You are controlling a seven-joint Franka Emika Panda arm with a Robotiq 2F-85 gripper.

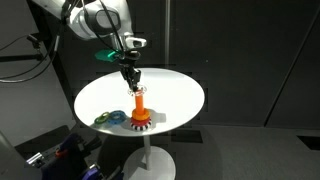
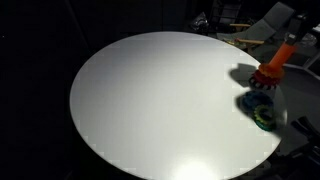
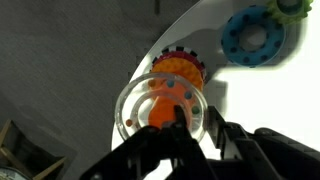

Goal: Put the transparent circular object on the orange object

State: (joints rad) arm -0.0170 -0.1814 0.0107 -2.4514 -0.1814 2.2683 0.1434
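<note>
In the wrist view the transparent ring (image 3: 127,102) is held by its rim in my gripper (image 3: 194,113), one finger inside the ring and one outside. The ring hangs right above the orange peg (image 3: 158,113), which shows through it, with the red toothed base (image 3: 183,66) beyond. In an exterior view my gripper (image 1: 131,79) is just above the top of the orange peg (image 1: 140,101) on its red base (image 1: 140,121). The ring shows faintly there. The peg (image 2: 283,54) also shows at the right edge of the table in an exterior view.
A blue-teal ring (image 1: 117,117) (image 3: 255,38) and a green ring (image 1: 103,118) (image 3: 293,8) lie on the round white table (image 1: 175,95) beside the base. They also show in an exterior view, the blue-teal ring (image 2: 258,101) and the green ring (image 2: 265,118). The table edge is close to the base.
</note>
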